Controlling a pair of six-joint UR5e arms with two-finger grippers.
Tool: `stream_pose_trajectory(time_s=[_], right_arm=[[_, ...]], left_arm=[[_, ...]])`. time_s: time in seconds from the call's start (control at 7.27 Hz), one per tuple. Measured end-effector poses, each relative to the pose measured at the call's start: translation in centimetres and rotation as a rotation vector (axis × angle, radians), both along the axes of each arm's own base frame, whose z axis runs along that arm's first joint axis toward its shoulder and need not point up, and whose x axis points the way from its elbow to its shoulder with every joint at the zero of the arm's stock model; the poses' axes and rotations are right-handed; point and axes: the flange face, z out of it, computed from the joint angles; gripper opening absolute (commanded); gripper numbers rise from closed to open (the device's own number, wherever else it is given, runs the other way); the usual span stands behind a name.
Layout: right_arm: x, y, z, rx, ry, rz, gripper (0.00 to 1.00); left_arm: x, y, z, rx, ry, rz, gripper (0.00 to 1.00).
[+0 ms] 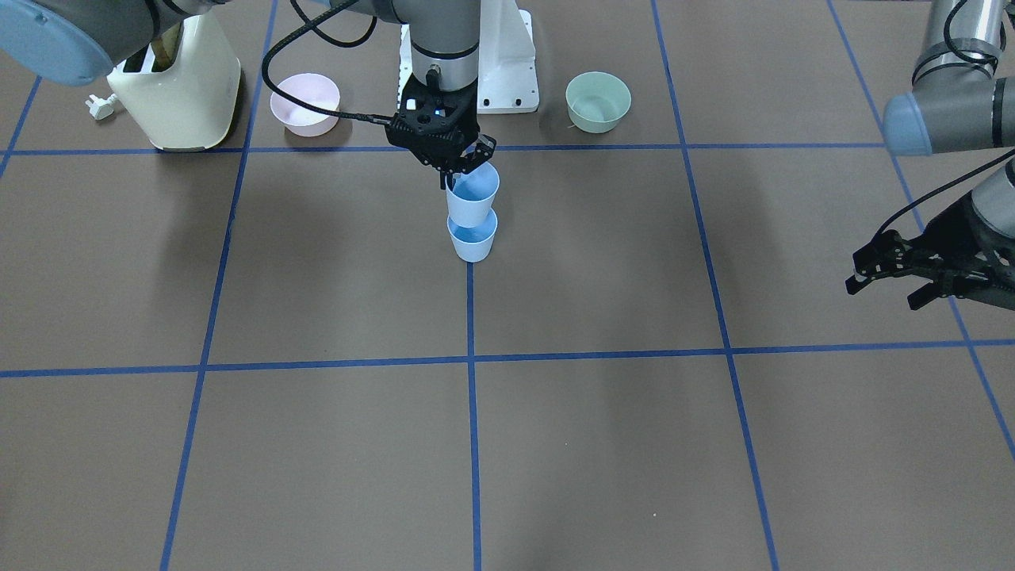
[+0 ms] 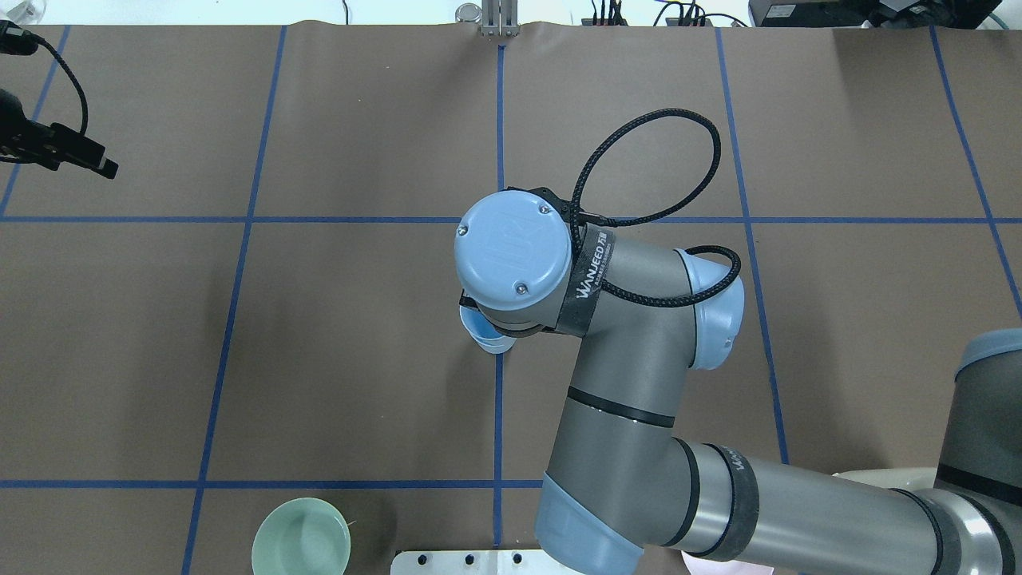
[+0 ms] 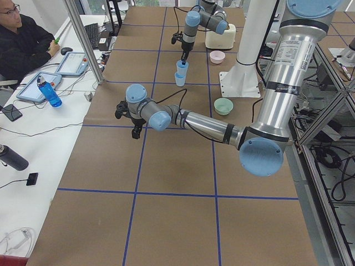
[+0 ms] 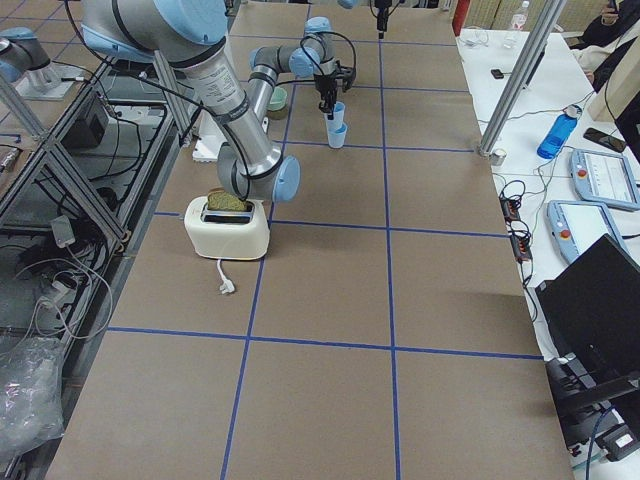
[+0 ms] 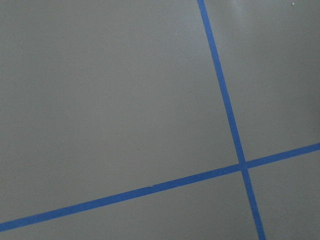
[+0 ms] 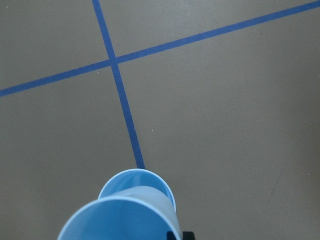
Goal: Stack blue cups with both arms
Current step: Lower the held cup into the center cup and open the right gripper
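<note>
Upper blue cup (image 6: 125, 222), nearest the right wrist camera, hangs upright from the right gripper (image 1: 458, 170), whose fingers are clamped on its rim. Its base sits at the mouth of the lower blue cup (image 1: 473, 242), which stands on a blue tape line (image 1: 473, 317) midway along the table (image 1: 317, 460), toward the robot-side edge; depth of nesting cannot be told. Left gripper (image 1: 882, 292), fingers apart and empty, hovers over the table on the robot's left side. Pink bowl (image 1: 305, 103), mint-green bowl (image 1: 598, 101) and toaster (image 1: 178, 87) line the robot-side edge.
</note>
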Motion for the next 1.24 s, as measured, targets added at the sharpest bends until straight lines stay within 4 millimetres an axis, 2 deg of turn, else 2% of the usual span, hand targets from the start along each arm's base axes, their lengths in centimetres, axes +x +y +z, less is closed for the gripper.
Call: stream_pose_trajectory(time_s=[1.24], right_arm=[[-1.21,-0.56,0.59,0.011,-0.002,0.001,0.00]], left_arm=[[0.06,0.06,0.18,-0.001,-0.001,0.002,0.98]])
